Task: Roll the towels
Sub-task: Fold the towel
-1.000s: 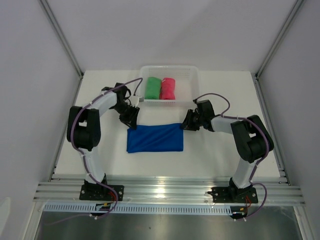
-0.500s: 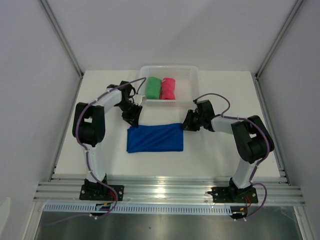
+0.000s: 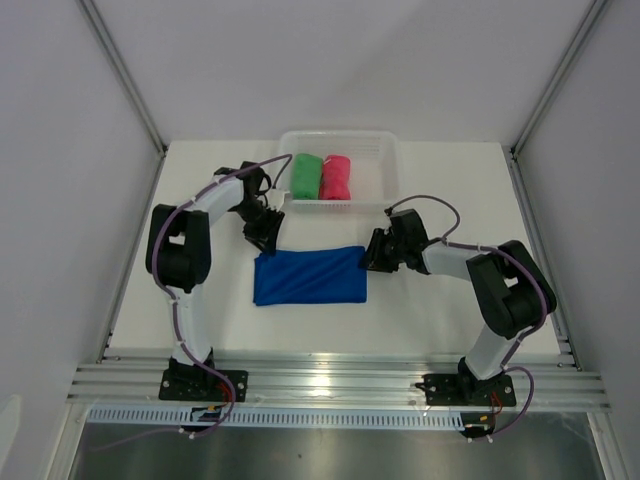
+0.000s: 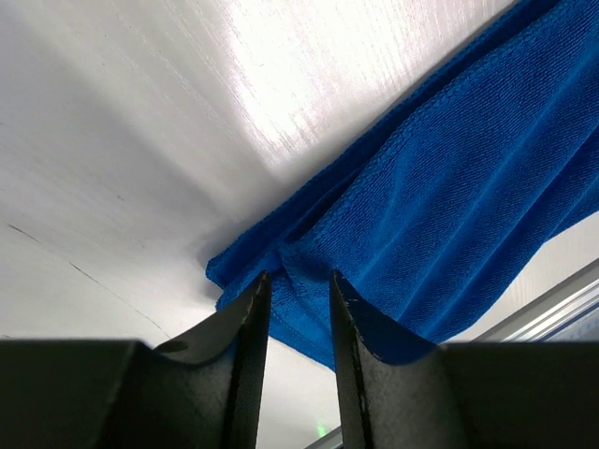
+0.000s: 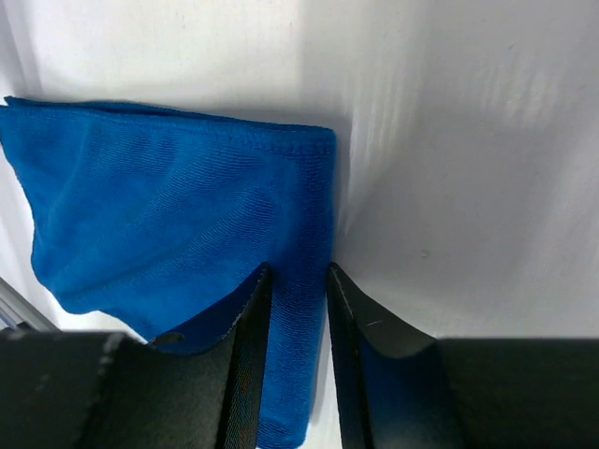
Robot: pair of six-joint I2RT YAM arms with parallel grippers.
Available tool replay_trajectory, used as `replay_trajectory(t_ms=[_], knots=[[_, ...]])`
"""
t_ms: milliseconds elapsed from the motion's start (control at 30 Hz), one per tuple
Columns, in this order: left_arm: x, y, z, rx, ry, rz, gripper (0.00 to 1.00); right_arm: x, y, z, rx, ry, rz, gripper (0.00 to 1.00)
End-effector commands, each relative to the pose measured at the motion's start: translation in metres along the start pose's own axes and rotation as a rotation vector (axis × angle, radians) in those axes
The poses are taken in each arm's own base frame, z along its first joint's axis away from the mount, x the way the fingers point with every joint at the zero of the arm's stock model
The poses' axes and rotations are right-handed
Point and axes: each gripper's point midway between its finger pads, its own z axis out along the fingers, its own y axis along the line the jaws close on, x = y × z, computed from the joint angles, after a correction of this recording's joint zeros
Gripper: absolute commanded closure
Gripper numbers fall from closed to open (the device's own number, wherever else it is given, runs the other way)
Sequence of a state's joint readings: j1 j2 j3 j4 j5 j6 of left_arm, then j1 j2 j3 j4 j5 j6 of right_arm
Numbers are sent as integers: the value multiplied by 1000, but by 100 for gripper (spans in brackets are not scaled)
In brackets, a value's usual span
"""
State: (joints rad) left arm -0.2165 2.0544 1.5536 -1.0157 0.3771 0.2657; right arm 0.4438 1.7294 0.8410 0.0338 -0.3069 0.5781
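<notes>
At far corners of blue towel [image 3: 310,277]: left gripper [image 4: 298,281], right gripper [image 5: 298,271], both part open; table [image 3: 470,175] open outward.

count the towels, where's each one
3. The green towel and the pink-red towel sit rolled, side by side, in the white basket; the blue towel lies flat on the table. None seems hidden.
</notes>
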Motion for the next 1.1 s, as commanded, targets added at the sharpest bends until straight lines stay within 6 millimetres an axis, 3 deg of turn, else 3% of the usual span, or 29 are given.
replay_trajectory(t_ms=[0, 100, 167, 200, 300, 467, 633, 733, 933, 1067], knots=[[25, -7, 3, 12, 98, -52, 66, 19, -10, 2, 49, 31, 32, 67], [23, -6, 4, 10, 89, -61, 67, 20, -10, 4, 39, 35, 25, 70], [21, -6, 2, 6, 79, -60, 67, 19, -10, 4, 35, 39, 17, 80], [22, -7, 2, 10, 81, -64, 67, 20, -10, 3, 33, 48, 15, 91], [22, -16, 1, 46, 70, -77, 67, 24, -19, -6, 50, 77, 3, 99], [12, -36, -13, 76, -21, -33, 63, 24, -32, -39, 45, 89, -49, 100], [6, -66, -7, 131, -40, 10, 63, 26, -55, -66, 89, 138, -82, 100], [-6, -76, 1, 133, -70, 12, 63, 26, -58, -70, 75, 149, -115, 100], [-49, -87, 5, 127, -188, 17, 62, 20, -58, -62, 66, 146, -121, 100], [-46, -82, 26, 62, -124, 2, 62, 18, -59, -61, 70, 140, -129, 99]])
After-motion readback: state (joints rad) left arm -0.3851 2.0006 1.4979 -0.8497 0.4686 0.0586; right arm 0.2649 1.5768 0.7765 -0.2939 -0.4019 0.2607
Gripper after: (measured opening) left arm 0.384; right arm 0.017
